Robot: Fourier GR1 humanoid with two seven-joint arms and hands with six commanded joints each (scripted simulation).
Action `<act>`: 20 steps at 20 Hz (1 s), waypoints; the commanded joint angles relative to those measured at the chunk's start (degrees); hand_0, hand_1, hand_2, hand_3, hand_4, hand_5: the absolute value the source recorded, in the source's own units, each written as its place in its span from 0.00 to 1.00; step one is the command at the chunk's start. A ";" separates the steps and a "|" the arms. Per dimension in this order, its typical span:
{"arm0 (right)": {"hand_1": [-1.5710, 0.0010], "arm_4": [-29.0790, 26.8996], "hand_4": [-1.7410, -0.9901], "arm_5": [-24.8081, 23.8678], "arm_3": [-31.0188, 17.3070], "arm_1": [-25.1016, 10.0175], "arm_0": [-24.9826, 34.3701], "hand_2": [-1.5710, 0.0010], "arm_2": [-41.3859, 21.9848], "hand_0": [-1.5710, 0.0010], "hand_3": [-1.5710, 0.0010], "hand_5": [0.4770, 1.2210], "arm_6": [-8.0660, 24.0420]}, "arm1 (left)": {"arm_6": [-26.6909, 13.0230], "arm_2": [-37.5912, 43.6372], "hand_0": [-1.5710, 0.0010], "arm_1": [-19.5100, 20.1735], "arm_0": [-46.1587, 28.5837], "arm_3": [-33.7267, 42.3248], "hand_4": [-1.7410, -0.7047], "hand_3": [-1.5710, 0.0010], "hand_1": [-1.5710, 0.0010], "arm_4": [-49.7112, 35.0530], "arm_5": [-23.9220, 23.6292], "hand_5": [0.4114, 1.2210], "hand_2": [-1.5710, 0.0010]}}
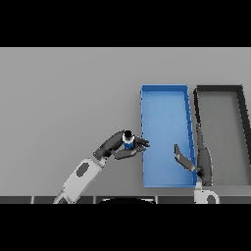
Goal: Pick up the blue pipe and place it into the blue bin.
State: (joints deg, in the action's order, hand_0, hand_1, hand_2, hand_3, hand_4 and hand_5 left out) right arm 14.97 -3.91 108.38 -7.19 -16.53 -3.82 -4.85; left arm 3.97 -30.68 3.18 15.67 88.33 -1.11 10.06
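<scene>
The blue pipe (129,141) is a short blue cylinder with a dark top, standing upright just outside the left wall of the blue bin (165,103). My left hand (117,145) reaches in from the lower left, its fingers and thumb curled round the pipe, with fingertips overlapping the bin's left edge. The bin is a long rectangular tray lying right of centre. My right hand (185,160) hovers over the bin's lower right corner with its fingers relaxed and nothing in them.
A dark grey bin (242,112) lies alongside the blue bin on its right, reaching to the table's right side. The grey table (68,98) stretches to the left and behind both bins.
</scene>
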 commanded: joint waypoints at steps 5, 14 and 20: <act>0.98 -19.23 0.70 13.56 8.13 -4.25 2.98 0.92 -0.06 1.00 1.00 0.17 5.25 | -0.01 0.60 0.00 -1.28 0.18 -0.49 0.26 0.00 0.00 0.85 0.40 1.00 0.00; 1.00 -29.48 0.60 21.65 11.77 -12.75 21.99 0.96 -6.63 1.00 1.00 0.11 23.65 | -1.86 2.29 0.00 -1.04 0.26 0.89 0.26 0.00 0.00 1.88 1.89 1.00 0.00; 1.00 -31.31 0.61 23.80 10.10 -10.70 32.00 0.97 -12.61 1.00 1.00 0.10 28.36 | 0.04 3.31 0.00 -2.28 0.93 -1.13 0.27 0.00 0.00 2.68 3.60 1.00 0.00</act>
State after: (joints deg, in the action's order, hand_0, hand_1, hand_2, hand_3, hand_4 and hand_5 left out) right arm -16.36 19.91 118.49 -17.84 15.52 -16.46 23.47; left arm 4.05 -27.37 0.89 16.65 87.20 1.62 13.72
